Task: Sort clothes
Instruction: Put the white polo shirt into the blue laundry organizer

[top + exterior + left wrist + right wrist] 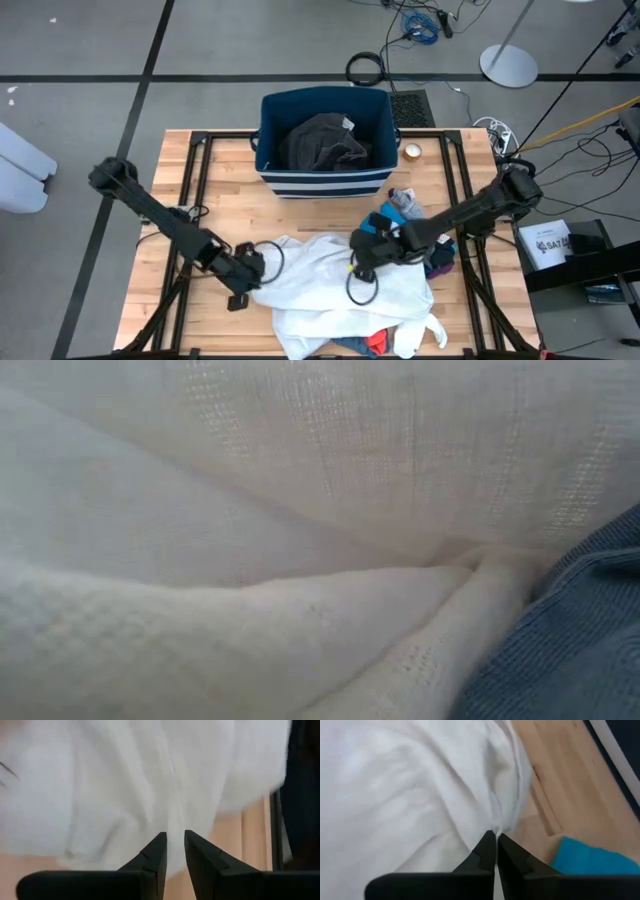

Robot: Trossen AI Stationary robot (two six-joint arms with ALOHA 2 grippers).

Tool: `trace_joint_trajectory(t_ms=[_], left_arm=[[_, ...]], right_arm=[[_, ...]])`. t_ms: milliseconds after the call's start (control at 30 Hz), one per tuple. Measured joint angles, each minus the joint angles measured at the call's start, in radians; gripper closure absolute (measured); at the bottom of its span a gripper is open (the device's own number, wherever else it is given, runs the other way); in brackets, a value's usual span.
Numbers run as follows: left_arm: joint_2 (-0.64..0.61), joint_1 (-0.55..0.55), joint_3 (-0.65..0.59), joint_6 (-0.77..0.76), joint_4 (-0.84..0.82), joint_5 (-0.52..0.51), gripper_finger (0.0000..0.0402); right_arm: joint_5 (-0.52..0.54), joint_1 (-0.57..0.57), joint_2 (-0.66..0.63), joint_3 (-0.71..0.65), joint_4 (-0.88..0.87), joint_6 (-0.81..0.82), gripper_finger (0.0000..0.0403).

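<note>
A dark grey garment [322, 142] already lies in the striped bin [270, 120] at upper centre, while lower centre the clenched right pincer [496, 836] pinches the white garment [330, 285] and the left pincer [175, 836] gapes slightly.

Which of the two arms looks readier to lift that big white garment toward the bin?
Probably the right: the right gripper is pinched shut on a fold of the white garment, nearer the bin. The left gripper stands slightly open at its edge.

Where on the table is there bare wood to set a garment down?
Bare wood lies left of the bin, and in the near-left corner beside the left gripper. The white garment, with small clothes beside it, crowds the near-right.
</note>
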Motion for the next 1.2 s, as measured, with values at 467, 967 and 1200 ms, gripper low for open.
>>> trace_joint_trajectory(t_ms=[467,967,1200], left_arm=[[-0.148,0.022,-0.004,-0.201,-0.041,-0.159,0.0327],[-0.029,0.077,-0.004,-0.114,-0.054,-0.092,0.027],[0.075,0.124,-0.004,-0.079,-0.057,-0.039,0.0211]], right_arm=[[0.1,0.159,-0.069,0.0,-0.014,0.07,0.0403],[0.097,0.159,-0.069,0.0,-0.087,0.036,0.0403],[0.094,0.159,-0.069,0.0,-0.103,0.02,0.0403]])
